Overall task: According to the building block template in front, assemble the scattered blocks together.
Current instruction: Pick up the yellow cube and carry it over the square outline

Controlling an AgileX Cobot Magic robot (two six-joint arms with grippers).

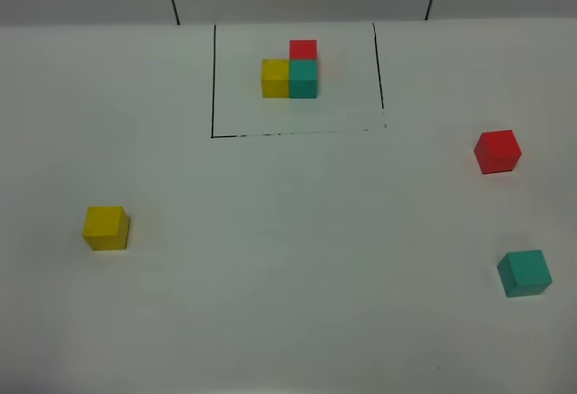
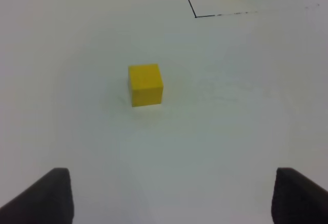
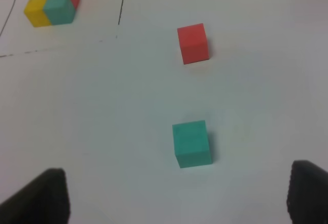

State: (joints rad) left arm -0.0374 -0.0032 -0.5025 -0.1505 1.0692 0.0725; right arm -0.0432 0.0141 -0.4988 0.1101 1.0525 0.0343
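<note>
1. The template sits far back, inside a black line.
2. The yellow block lies on the left, straight ahead of the left end effector.
3. The red block and teal block lie on the right, ahead of the right end effector.
4. Both are spread apart, holding nothing.

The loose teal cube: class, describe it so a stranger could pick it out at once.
Find the black-line frame at the far middle of the table. Move to the table's right side, nearer than the loose red cube. The loose teal cube stands alone there; the other teal cube sits inside the frame, built into the template.
</note>
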